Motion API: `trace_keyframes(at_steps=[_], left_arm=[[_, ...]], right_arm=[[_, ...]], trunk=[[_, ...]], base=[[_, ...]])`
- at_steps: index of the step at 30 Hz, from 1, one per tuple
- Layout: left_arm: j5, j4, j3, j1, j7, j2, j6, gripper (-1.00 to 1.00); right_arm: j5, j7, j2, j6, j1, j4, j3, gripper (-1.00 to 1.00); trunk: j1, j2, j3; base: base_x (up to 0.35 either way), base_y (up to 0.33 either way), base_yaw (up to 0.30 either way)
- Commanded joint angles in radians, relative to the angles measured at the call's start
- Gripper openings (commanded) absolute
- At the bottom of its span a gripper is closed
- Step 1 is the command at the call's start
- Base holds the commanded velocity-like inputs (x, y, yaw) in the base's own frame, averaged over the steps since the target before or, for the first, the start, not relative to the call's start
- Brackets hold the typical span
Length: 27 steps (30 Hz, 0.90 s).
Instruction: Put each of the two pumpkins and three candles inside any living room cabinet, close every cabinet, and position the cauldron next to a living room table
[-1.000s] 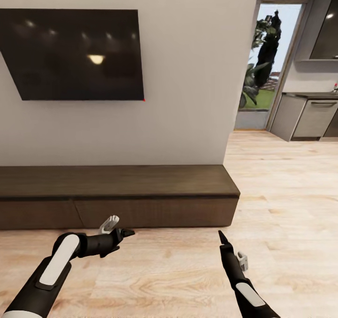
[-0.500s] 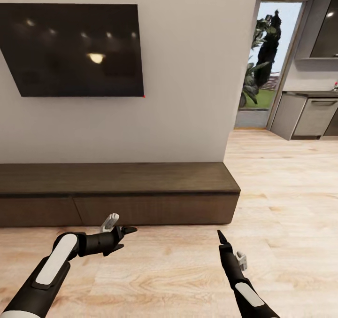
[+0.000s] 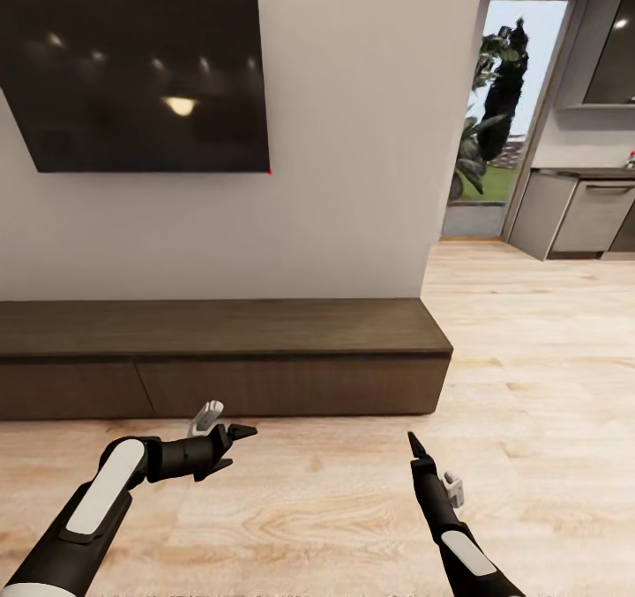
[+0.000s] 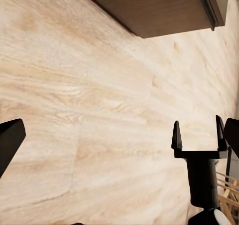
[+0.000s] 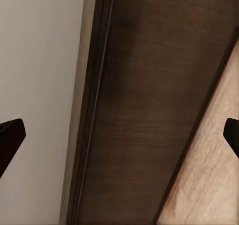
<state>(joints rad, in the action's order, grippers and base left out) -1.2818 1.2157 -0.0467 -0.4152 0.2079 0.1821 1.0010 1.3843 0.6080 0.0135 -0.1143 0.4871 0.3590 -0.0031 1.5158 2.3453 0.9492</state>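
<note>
The cabinet [image 3: 265,385] is a long, low, dark-brown unit against the white wall, and its plain front panels look shut. The right wrist view shows its wood front [image 5: 149,110] close up, and the left wrist view catches its end [image 4: 159,10]. My left gripper [image 3: 240,445] hovers over the floor in front of it, open and empty, with its tips wide apart [image 4: 119,140]. To its right my right gripper [image 3: 413,445] points toward the cabinet, open and empty [image 4: 198,135] [image 5: 119,135]. The pumpkins, candles, cauldron and table are out of view.
A large dark TV [image 3: 141,81] hangs on the wall above the cabinet. Light wood floor [image 3: 335,500] stretches in front and to the right. Past the wall's corner is a glass door with plants outside [image 3: 498,112], with grey kitchen units [image 3: 586,218] at the far right.
The whole picture has drifted slightly, so the TV and cabinet sit a little higher in view: the camera moved. Both arms keep nearly the same pose, grippers still open.
</note>
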Motion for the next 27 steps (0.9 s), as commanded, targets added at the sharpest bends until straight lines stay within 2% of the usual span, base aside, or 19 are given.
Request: trace_keyframes(at_steps=[1, 11, 21, 27], left_arm=[[-0.011, 0.001, -0.001, -0.001, 0.01, 0.001, 0.0, 1.0], [-0.032, 0.001, -0.002, -0.001, 0.01, 0.001, 0.001, 1.0], [-0.035, 0.001, -0.002, -0.001, 0.01, 0.0, 0.001, 1.0], [-0.036, 0.001, -0.001, -0.001, 0.01, -0.001, 0.001, 1.0]], right_arm=[[0.003, 0.004, 0.0, -0.002, 0.001, -0.001, 0.0, 1.0], [0.004, 0.006, 0.0, -0.004, 0.001, -0.002, -0.007, 1.0], [0.004, 0.006, 0.001, -0.004, 0.001, -0.003, -0.009, 1.0], [0.004, 0.006, -0.001, -0.004, 0.001, -0.005, -0.01, 1.0]], trunk=[[0.004, 0.008, 0.004], [0.042, 0.078, 0.035], [0.08, 0.148, 0.067], [0.084, 0.155, 0.07]], base=[[0.0, 0.0, 0.0], [0.0, 0.0, 0.0], [0.0, 0.0, 0.0], [0.0, 0.0, 0.0]])
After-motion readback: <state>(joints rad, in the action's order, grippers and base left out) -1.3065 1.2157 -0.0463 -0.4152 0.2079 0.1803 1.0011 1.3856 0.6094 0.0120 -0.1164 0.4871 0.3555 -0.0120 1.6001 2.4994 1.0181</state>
